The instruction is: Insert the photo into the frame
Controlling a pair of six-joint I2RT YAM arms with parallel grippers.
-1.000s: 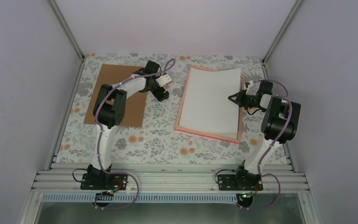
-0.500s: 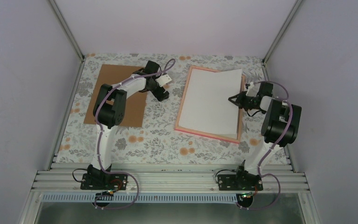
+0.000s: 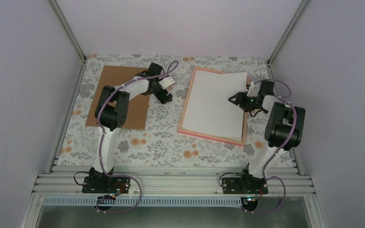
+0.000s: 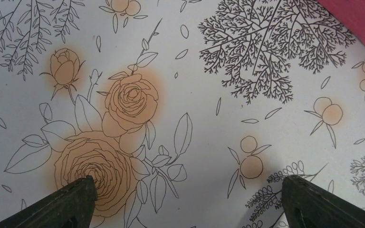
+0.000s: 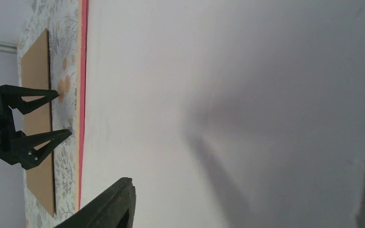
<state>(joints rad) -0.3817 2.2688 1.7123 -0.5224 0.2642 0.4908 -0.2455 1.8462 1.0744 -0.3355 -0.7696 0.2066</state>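
The photo (image 3: 217, 104) lies white back up on the pink-edged frame (image 3: 184, 114), slightly skewed, its far right corner reaching past the border. My right gripper (image 3: 234, 99) hovers over the photo's right edge with its jaws spread and nothing between them. In the right wrist view the white back (image 5: 218, 95) fills the picture, one dark finger (image 5: 109, 204) low over it and the frame's pink edge (image 5: 82, 95) at left. My left gripper (image 3: 166, 97) stands open above the cloth left of the frame, its fingers (image 4: 76, 199) wide apart and empty; the frame's corner (image 4: 361, 19) shows at top right.
A plain brown board (image 3: 119, 97) lies flat at the back left, partly under the left arm. The flowered tablecloth (image 3: 161, 137) covers the table. Metal posts and grey walls close in the back and sides.
My right gripper has gone from shut on the photo's right edge to open. The lifted edge has dropped flat onto the frame, and the gripper has shifted slightly left. The left arm has not moved.
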